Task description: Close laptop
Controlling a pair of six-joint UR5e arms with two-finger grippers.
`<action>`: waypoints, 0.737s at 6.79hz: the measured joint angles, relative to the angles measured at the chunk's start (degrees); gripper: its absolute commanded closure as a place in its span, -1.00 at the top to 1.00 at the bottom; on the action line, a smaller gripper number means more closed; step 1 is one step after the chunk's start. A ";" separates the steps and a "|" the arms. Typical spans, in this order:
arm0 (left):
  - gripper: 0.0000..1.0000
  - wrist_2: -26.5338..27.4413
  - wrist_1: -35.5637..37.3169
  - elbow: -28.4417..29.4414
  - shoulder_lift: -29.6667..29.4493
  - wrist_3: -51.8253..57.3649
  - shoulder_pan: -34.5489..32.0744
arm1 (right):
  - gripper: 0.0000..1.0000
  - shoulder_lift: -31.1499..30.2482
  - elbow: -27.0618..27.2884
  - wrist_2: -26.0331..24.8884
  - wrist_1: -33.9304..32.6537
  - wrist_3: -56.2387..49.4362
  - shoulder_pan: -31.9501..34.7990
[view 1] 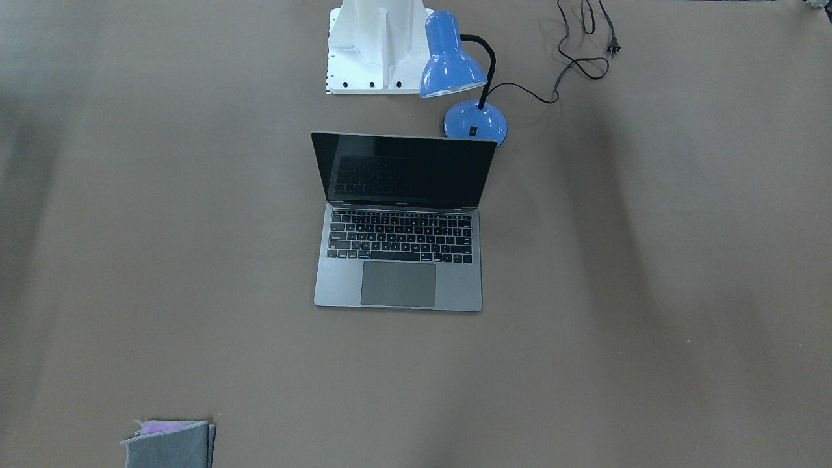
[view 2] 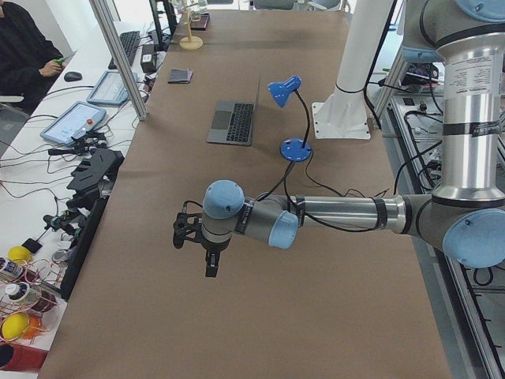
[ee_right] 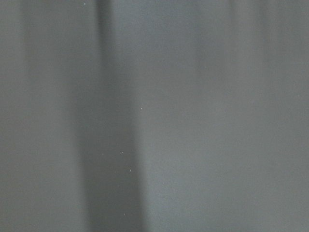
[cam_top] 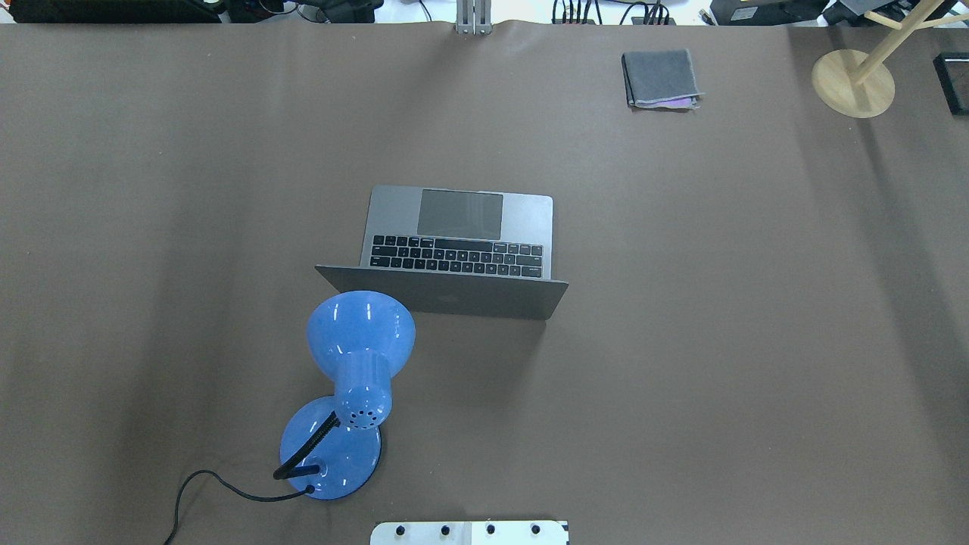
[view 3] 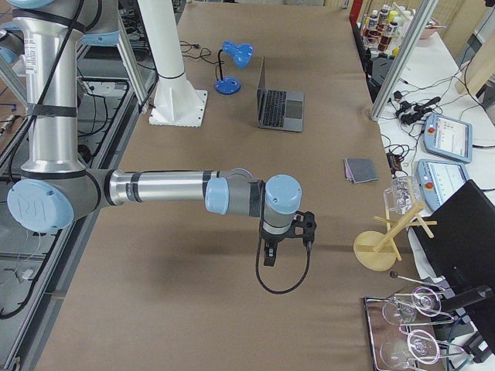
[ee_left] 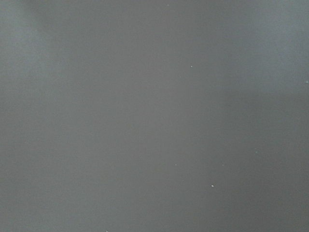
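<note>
The laptop (view 1: 398,260) is a space-grey one with black keys and a black screen. It stands open at the middle of the table, its lid upright and its back toward the robot's base. It also shows in the overhead view (cam_top: 462,227) and both side views (view 2: 233,122) (view 3: 280,108). My left gripper (view 2: 211,268) hangs over the table far from the laptop. My right gripper (view 3: 267,259) hangs likewise at the other end. Both show only in side views, so I cannot tell whether they are open or shut. The wrist views show only bare table.
A blue desk lamp (cam_top: 359,333) stands close behind the lid's left corner, its cord (cam_top: 219,484) trailing toward the robot. A grey felt pouch (cam_top: 660,78) lies at the far right. A wooden stand (cam_top: 853,83) is at the far right corner. The white robot base (view 1: 377,45) is behind the laptop.
</note>
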 measured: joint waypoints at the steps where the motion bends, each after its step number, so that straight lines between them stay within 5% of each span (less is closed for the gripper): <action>1: 0.97 0.52 -0.18 -0.17 0.19 0.07 0.02 | 1.00 -0.07 0.23 0.36 -0.01 0.02 0.01; 5: 0.97 0.21 -0.12 0.20 0.34 -0.58 0.23 | 1.00 0.01 1.05 1.27 -0.26 0.09 0.08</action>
